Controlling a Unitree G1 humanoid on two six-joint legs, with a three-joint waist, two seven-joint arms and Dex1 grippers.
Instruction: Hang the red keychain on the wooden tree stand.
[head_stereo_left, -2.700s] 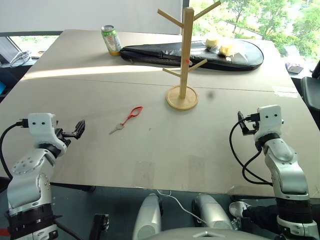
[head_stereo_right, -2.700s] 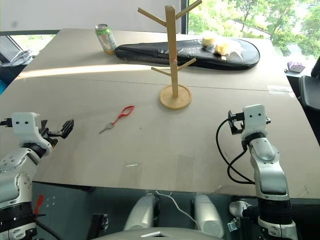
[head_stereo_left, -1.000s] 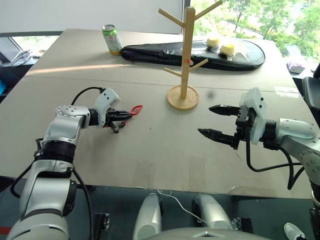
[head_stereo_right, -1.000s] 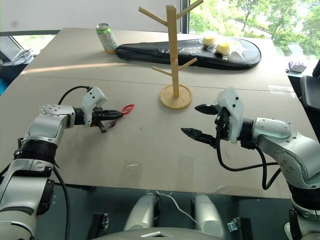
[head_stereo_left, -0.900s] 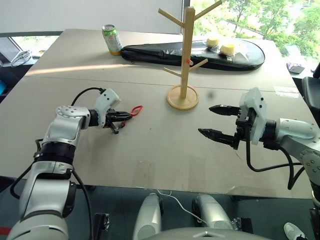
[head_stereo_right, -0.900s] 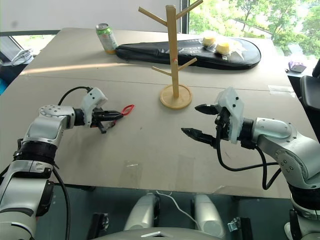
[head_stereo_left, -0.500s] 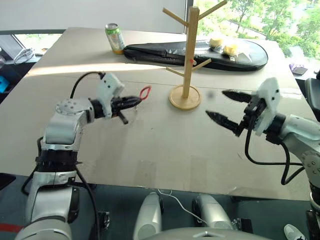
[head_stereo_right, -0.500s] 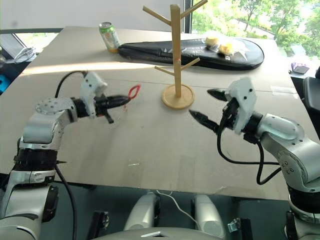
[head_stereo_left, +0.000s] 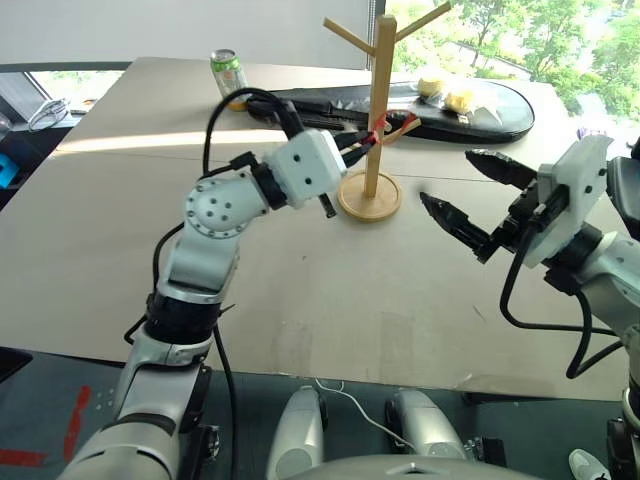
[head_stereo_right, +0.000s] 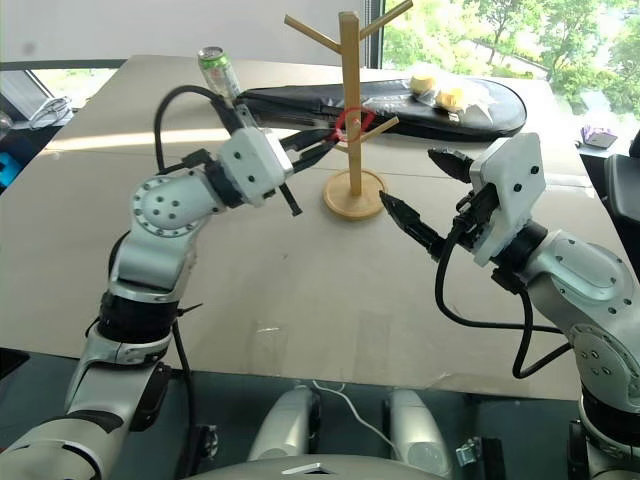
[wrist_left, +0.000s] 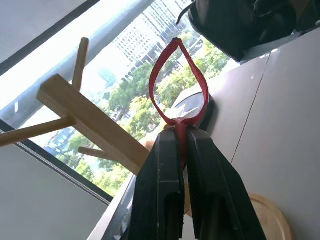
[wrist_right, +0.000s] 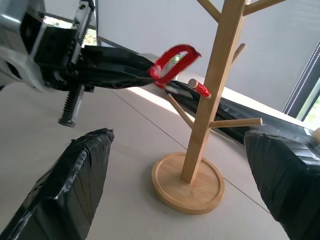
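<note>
The left gripper's two black fingers are pressed together on the stem of the red keychain, whose loop stands free above the fingertips in the left wrist view, in the upper middle of that frame. The right gripper's fingers are spread wide apart with nothing between them, right of centre in the right eye view. That view places the red loop near the top centre, just beside the pole of the wooden tree stand, close to a lower peg; whether it touches the wood cannot be told. The right wrist view adds a red-tipped peg on the pole, next to the loop but apart from it. The head views add what the wrist cameras leave out: a green drink can at the upper left on the table, its printing unreadable, and a long black bag behind the stand with yellow round items lying on it.
</note>
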